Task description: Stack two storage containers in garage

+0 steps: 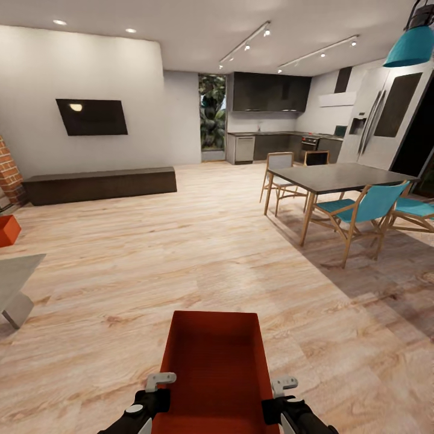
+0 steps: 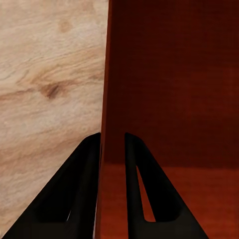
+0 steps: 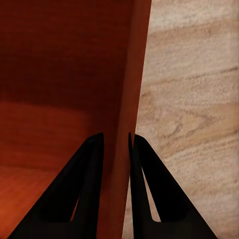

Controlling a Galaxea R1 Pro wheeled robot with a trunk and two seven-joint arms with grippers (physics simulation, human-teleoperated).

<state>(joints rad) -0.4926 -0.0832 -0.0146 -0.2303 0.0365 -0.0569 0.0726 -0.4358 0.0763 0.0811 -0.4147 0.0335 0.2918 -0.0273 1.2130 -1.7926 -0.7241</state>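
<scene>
While the left gripper and right gripper each clamp a side wall of the storage container, it hangs between them over the wood floor, long axis pointing forward.

blk arms, grey brackets, blk tapered fingers

One red-orange storage container is held up level above the light wood floor, open top upward and empty, its long side running away from the robot. Its left wall sits pinched in the left tool, its right wall in the right tool. The second container shows far left, cut by the edge.
</scene>
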